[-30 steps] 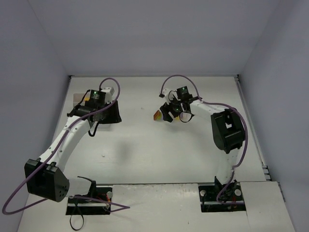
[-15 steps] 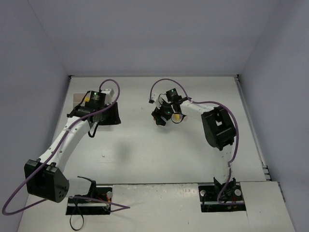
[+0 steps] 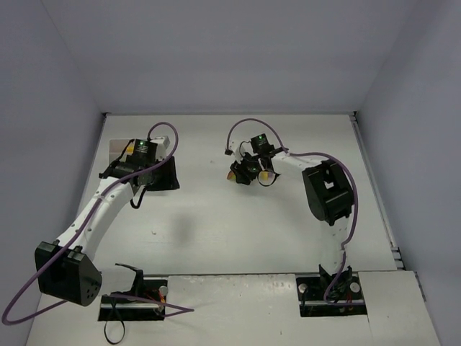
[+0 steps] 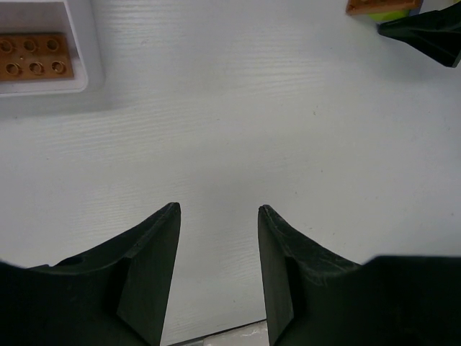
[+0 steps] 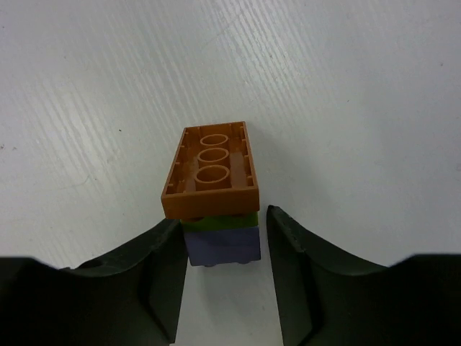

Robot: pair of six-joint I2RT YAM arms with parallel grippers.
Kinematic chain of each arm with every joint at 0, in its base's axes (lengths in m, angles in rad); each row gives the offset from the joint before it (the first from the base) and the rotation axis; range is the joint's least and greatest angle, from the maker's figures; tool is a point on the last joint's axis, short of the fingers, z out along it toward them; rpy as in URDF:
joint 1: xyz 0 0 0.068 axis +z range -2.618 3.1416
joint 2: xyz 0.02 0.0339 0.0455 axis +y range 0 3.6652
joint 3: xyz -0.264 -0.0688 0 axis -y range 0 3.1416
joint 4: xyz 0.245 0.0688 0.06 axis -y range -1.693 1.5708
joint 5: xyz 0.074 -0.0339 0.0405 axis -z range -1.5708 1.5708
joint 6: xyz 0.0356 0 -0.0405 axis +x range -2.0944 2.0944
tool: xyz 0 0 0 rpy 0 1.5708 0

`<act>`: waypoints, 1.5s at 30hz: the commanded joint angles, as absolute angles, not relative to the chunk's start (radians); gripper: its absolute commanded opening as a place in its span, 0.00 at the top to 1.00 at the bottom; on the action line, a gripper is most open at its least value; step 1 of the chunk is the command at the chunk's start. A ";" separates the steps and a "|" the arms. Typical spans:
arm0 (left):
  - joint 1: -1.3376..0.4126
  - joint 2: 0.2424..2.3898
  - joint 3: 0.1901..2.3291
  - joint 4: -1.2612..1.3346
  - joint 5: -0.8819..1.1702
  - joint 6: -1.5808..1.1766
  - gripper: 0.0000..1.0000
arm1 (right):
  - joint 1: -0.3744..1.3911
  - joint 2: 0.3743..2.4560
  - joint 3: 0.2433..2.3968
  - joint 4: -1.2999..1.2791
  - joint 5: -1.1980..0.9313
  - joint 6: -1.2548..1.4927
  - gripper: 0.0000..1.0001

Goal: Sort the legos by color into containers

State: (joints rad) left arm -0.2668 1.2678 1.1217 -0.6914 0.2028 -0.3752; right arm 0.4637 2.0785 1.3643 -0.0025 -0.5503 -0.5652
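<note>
A stack of three legos lies on the table: a brown-orange brick [image 5: 212, 169] with its underside up, a lime green one [image 5: 220, 220] and a pale lilac one [image 5: 223, 246]. My right gripper [image 5: 222, 214] straddles the stack's near end. Its left finger looks to touch the lilac brick and a thin gap shows at the right finger. From above, that gripper [image 3: 245, 171] is at the table's middle back. My left gripper [image 4: 220, 209] hangs open over bare table with nothing between its fingers. A corner of the white containers tray [image 4: 83, 43] holds a brown-orange brick [image 4: 32, 56].
A yellow brick [image 3: 267, 174] lies just right of the right gripper. The tray [image 3: 115, 148] is mostly hidden under the left arm's wrist [image 3: 144, 162]. The stack [image 4: 382, 7] and a right finger [image 4: 425, 36] show in the left wrist view's top right.
My right gripper moved left onto the brick stack and its jaws narrowed around it. The left arm has hardly moved.
</note>
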 commanded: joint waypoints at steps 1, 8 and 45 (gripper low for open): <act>-0.272 1.233 1.132 -0.664 0.218 -0.382 0.58 | 0.457 2.010 1.325 -0.009 -0.572 -0.541 0.59; -0.273 1.232 1.143 -0.641 0.264 -0.405 0.59 | 0.512 1.895 1.235 0.098 -0.565 -0.463 0.97; -0.673 1.219 1.077 -0.095 0.132 -0.144 0.53 | 0.606 1.514 1.108 0.005 -0.756 -0.104 1.00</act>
